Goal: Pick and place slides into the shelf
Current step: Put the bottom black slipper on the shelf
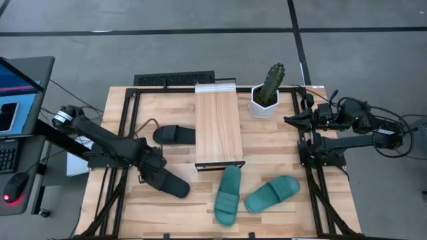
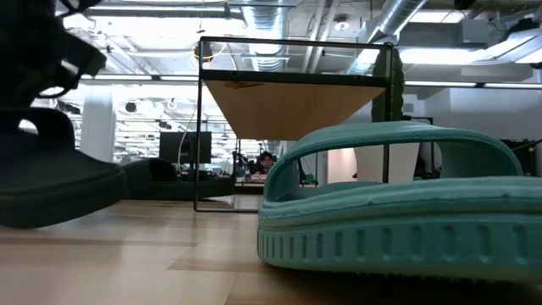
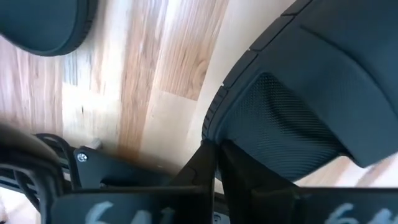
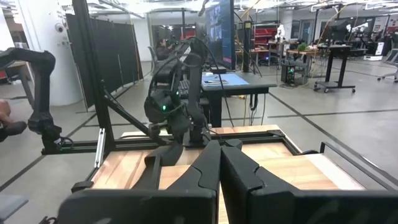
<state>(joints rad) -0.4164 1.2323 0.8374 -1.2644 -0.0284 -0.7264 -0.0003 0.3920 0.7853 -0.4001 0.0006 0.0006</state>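
My left gripper [image 1: 149,169] points down over the table's near left part, shut on a black slide [image 1: 170,183] that reaches from it toward the near right. A second black slide [image 1: 175,134] lies flat on the table partly under the shelf's left side. The shelf [image 1: 218,123], a light-wood plank on a black frame, stands mid-table. Two teal slides [image 1: 228,194] [image 1: 272,193] lie on their soles in front of it. My right gripper [image 4: 219,157] hangs shut and level at the table's right edge, touching nothing. My left gripper pinches the black slide's side rim [image 3: 212,127] between its two shut fingers [image 3: 205,163], at the slide's end toward the table's left. The fingers come from above, pointing down. The slide [image 2: 51,178] hangs tilted below them; whether its far end touches the table I cannot tell.
A potted cactus [image 1: 268,93] stands just right of the shelf's far end. A black frame [image 1: 123,133] runs along the table's left and right sides. A keyboard [image 1: 175,79] lies behind the shelf. Bare wood shows between the held slide and the teal pair.
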